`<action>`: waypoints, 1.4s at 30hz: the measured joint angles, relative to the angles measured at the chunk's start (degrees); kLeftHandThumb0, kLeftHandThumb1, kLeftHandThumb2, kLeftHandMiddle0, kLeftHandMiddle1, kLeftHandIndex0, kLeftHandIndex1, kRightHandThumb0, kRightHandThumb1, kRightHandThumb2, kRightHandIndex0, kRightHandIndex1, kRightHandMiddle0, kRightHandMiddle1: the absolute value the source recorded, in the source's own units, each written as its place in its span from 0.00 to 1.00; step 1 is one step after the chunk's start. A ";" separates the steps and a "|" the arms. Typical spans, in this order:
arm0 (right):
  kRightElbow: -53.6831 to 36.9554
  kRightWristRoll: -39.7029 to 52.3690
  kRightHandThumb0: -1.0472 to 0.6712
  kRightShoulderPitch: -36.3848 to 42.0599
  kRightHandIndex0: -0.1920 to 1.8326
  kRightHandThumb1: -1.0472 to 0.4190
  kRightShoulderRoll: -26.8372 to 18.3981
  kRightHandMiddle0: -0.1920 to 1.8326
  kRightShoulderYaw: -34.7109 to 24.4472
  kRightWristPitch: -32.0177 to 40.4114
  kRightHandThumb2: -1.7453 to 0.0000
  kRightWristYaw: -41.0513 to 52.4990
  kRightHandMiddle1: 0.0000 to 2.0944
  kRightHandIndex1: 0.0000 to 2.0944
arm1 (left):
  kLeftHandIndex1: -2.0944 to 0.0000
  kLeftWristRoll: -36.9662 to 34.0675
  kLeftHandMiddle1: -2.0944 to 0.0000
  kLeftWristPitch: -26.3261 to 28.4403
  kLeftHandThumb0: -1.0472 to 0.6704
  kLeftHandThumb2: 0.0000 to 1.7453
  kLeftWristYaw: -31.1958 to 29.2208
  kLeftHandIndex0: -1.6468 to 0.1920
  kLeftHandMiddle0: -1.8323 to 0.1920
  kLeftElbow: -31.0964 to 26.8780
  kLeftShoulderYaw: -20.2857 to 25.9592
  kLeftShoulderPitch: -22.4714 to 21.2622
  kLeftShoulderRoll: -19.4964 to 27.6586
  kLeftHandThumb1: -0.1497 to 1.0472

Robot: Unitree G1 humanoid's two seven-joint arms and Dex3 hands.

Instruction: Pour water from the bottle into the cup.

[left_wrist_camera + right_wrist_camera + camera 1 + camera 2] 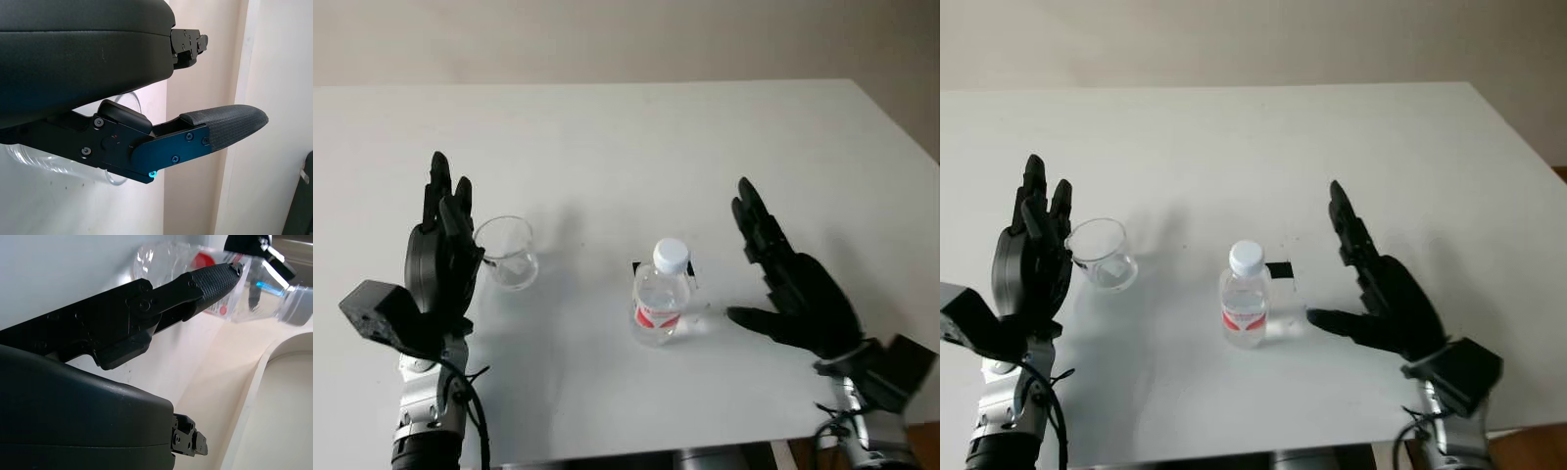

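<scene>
The white counter [607, 137] carries both task items, well apart from each other. The right robot hand [793, 284] stands wide and holding nothing, just beside the bottle's right side, thumb reaching toward its base but apart from it. The left robot hand [440, 250] is likewise wide and holding nothing, palm facing the cup and close against its left side; contact cannot be confirmed. The bottle [662, 294], clear with a red label and white cap [672, 255], stands upright near the counter's middle. The cup [506, 252], clear and upright, sits to its left. Risks, as judged: the cap appears fitted, so no water would pour until it is removed. A thin clear bottle may buckle or slip under a hard close. The light cup could be nudged over by the left robot hand.
</scene>
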 measured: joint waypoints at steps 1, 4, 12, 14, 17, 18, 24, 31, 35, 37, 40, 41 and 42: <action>-0.39 0.30 0.07 0.36 0.00 0.07 -0.23 0.00 0.01 0.27 0.97 0.50 0.00 0.00 | 1.00 0.00 0.87 0.01 0.11 0.41 0.00 0.95 1.00 0.00 0.00 0.00 -0.02 1.00; -1.44 -0.10 0.06 0.95 0.00 0.07 -0.98 0.00 -0.01 1.73 0.97 0.60 0.00 0.00 | 1.00 0.01 0.87 0.32 0.10 0.42 0.15 0.95 1.00 -0.13 0.01 0.00 -0.02 1.00; -2.58 -2.74 0.05 2.17 0.00 0.07 -1.65 0.00 1.06 3.35 0.97 -0.61 0.00 0.00 | 1.00 -0.02 0.86 0.74 0.10 0.40 0.06 0.94 1.00 -0.42 0.06 0.06 0.00 1.00; -2.58 -2.77 0.04 2.17 0.00 0.07 -1.18 0.00 2.44 4.39 0.97 -0.10 0.00 0.00 | 1.00 -0.01 0.86 0.75 0.10 0.41 0.11 0.94 1.00 -0.64 0.03 0.06 -0.01 1.00; -2.10 -3.80 0.02 1.85 0.00 0.05 0.21 0.00 4.53 4.55 0.96 -0.32 0.00 0.00 | 1.00 0.01 0.85 0.73 0.10 0.41 0.17 0.94 1.00 -0.64 0.04 0.06 -0.01 1.00; -1.34 -5.16 0.01 1.44 0.00 0.05 0.73 0.00 5.17 3.89 0.96 -1.11 0.00 0.00 | 1.00 0.04 0.85 0.72 0.10 0.41 0.21 0.93 1.00 -0.65 0.04 0.06 -0.01 1.00; 2.58 -6.56 0.08 -1.11 0.00 0.05 4.11 0.00 8.55 3.05 0.97 -1.59 0.00 0.00 | 1.00 0.23 0.84 0.69 0.10 0.41 0.57 0.93 1.00 -0.65 0.00 0.08 -0.04 1.00; 4.55 -5.19 0.07 -3.01 0.00 0.04 5.40 0.00 11.25 2.75 0.97 1.77 0.00 0.00 | 1.00 0.11 0.86 0.67 0.10 0.40 0.33 0.94 1.00 -0.63 0.02 0.08 -0.07 1.00; 5.65 -4.83 0.08 -3.77 0.00 0.04 5.93 0.00 11.72 1.15 0.97 2.60 0.00 0.00 | 1.00 0.10 0.86 0.45 0.10 0.41 0.39 0.94 1.00 -0.48 0.03 0.08 -0.33 1.00; 5.65 -4.78 0.08 -3.86 0.00 0.05 6.28 0.00 11.96 1.15 0.97 2.60 0.00 0.00 | 1.00 0.21 0.84 0.34 0.10 0.42 0.65 0.93 1.00 -0.44 0.01 0.08 -0.59 1.00; 5.43 -4.80 0.07 -3.87 0.00 0.04 6.57 0.00 12.40 1.15 0.97 2.52 0.00 0.00 | 1.00 0.27 0.84 0.23 0.09 0.42 1.06 0.93 1.00 -0.39 0.01 0.07 -0.89 1.00; 5.35 -4.79 0.06 -3.87 0.00 0.04 6.64 0.00 12.51 1.18 0.97 2.54 0.00 0.00 | 1.00 0.27 0.84 0.24 0.09 0.42 1.14 0.93 1.00 -0.37 0.01 0.07 -0.90 1.00; 5.26 -4.76 0.06 -3.87 0.00 0.04 6.72 0.00 12.63 1.26 0.97 2.54 0.00 0.00 | 1.00 0.27 0.83 0.24 0.09 0.42 1.21 0.93 1.00 -0.36 0.01 0.07 -0.94 1.00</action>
